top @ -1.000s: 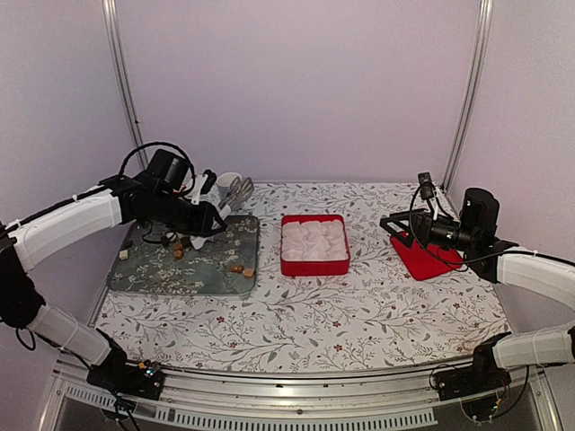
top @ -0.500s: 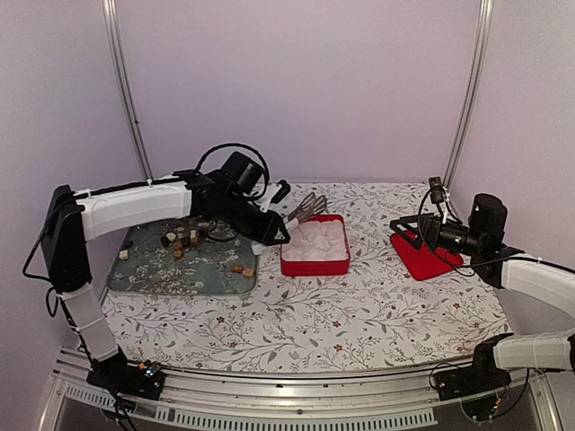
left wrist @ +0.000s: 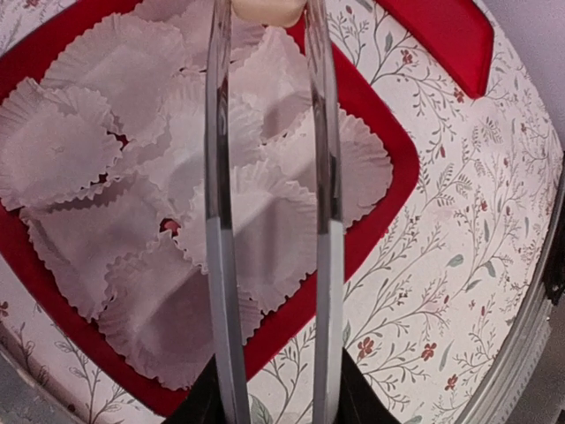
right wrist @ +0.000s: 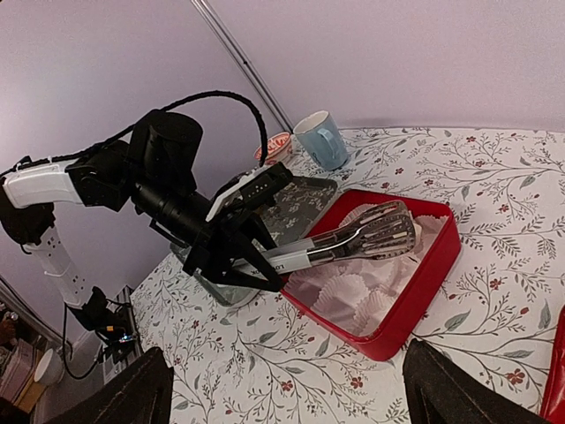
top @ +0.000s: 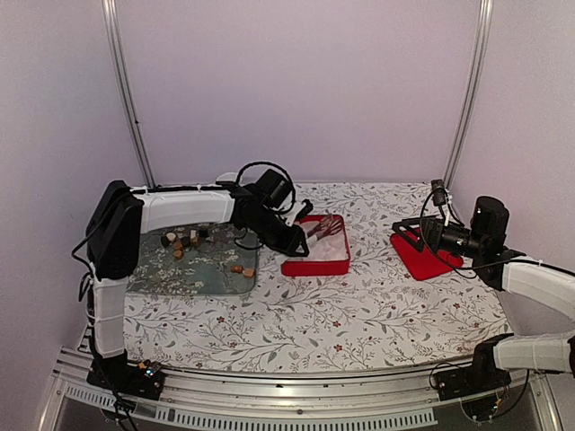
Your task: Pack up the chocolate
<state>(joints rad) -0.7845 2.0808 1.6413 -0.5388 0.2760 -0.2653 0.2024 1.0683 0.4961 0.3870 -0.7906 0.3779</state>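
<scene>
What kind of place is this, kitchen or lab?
Likely a lab robot booth: plain walls on metal posts, left arm and right arm bolted to a rail, a red box staged on a floral tablecloth.

Ahead of the left end effector [left wrist: 275, 412], the tongs [left wrist: 219, 221] run off the top edge, which also cuts the pale chocolate [left wrist: 267, 11] pinched at their tips. The right end effector's [right wrist: 287, 393] fingers [right wrist: 124, 393] are blurred and cropped below.

White-sleeved left arm [top: 184, 208] with black joints, right arm [top: 539, 278] matched in white and black, thin black cable [right wrist: 238, 93] looped just behind the left gripper [right wrist: 265, 263], pale strip [right wrist: 237, 193] carried on its black body, right gripper [right wrist: 296, 397] flanked by dark rounded fingers [right wrist: 132, 393].
</scene>
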